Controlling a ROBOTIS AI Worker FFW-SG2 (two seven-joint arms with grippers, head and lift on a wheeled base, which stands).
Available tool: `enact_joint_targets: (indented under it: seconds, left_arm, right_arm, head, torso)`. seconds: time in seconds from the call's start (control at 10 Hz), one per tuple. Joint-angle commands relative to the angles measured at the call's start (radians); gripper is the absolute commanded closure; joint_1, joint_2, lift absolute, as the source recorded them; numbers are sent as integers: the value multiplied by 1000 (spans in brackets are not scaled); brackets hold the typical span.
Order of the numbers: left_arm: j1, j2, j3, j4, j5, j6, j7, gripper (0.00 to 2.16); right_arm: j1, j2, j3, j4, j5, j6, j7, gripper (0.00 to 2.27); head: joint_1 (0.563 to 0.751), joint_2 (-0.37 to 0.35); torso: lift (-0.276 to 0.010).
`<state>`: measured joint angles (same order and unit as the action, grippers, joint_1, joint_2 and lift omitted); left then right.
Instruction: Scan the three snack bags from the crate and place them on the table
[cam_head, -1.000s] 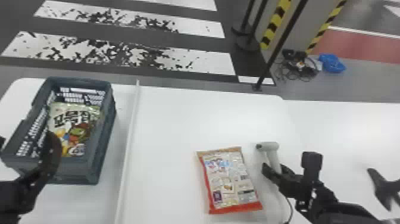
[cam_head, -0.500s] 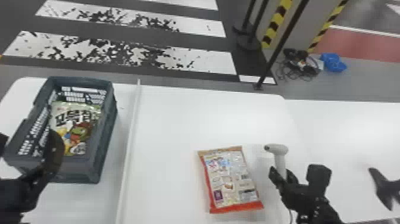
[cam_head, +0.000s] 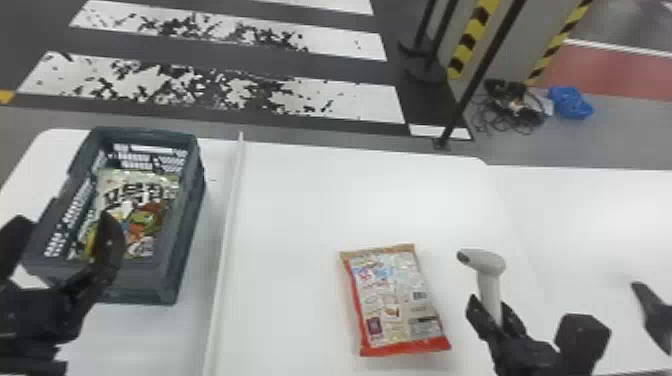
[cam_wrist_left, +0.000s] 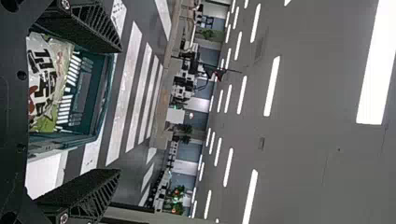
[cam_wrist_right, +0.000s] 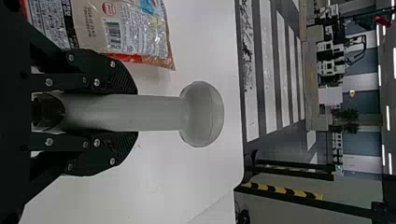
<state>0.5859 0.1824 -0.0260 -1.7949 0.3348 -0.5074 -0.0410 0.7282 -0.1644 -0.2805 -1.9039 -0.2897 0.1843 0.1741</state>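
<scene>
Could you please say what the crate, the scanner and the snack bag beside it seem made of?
The crate looks like rigid matte plastic, with moulded slotted walls. The scanner seems smooth satin plastic, evenly grey. The snack bag is probably glossy printed film, creased at its edges; foil inside is possible.

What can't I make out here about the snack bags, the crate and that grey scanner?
- Whether more bags lie in the crate: the top bag covers what is under it, head view.
- Part of that bag: behind a finger of the left claw, head view.
- The red-edged bag's underside: against the table, head view.
- The scanner's lower grip: behind the right claw, head view.
</scene>
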Motion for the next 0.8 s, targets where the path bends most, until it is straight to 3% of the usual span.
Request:
enact_joint_targets:
  seconds: [0.0,0.3,0.7]
  left_arm:
    - [-1,0,-2,0,-2,16,1,76]
    - [15,-9,-2,8,-20,19,29,76]
    - [45,-18,-3,-18,-39,7,33,76]
  right_arm:
    - [63,11,0,-43,-8,-10,19,2189]
    - [102,9,35,-50,-16,-16,73,2189]
    - [115,2,66,-17,-16,-35,104,2189]
  head:
    - [695,-169]
    - [695,-136]
    - [695,-80]
  torso:
    - [-37]
    - [-37]
    - [-37]
